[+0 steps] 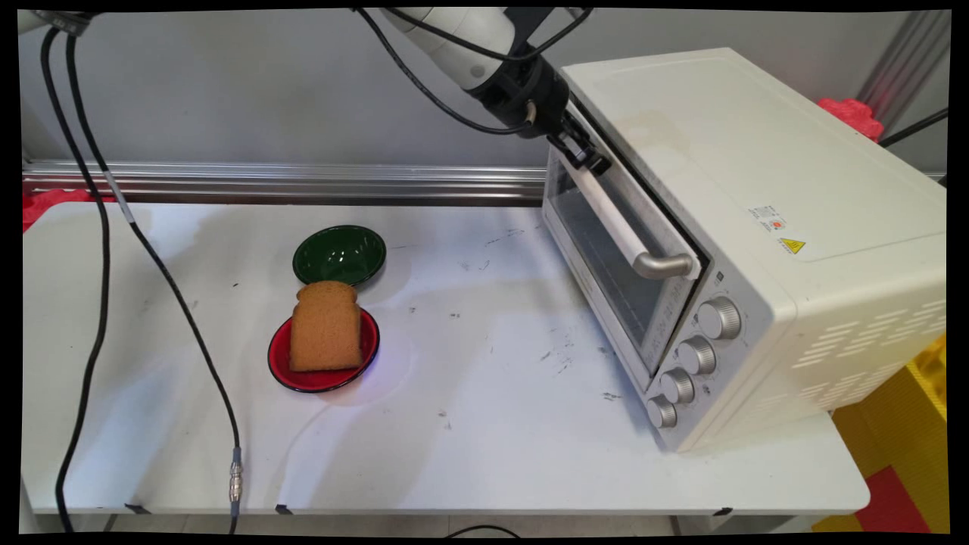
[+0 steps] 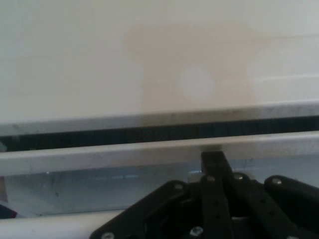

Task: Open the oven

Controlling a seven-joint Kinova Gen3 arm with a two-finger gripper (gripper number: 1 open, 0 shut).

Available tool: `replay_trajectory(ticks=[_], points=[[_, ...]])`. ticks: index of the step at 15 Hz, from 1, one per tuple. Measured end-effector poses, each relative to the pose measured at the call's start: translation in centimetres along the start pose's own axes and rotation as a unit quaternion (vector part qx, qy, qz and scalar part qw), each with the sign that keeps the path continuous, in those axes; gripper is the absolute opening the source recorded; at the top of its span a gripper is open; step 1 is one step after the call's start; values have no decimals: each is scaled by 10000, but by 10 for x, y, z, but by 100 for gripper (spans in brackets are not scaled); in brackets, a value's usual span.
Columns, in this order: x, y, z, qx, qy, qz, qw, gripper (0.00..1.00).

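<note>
One black two-finger gripper (image 1: 581, 147) sits at the upper middle of the frame, apparently pinched narrow on the far end of the cream toaster oven's (image 1: 757, 227) white bar handle (image 1: 617, 219), whose long axis runs toward lower right.
</note>
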Motion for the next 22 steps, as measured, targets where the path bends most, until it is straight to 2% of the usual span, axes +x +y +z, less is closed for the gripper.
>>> replay_trajectory(ticks=[12,22], points=[[-39,3,-16,-42,-299,-14,9995,0],[-75,0,-25,11,-456,-37,9990,0]])
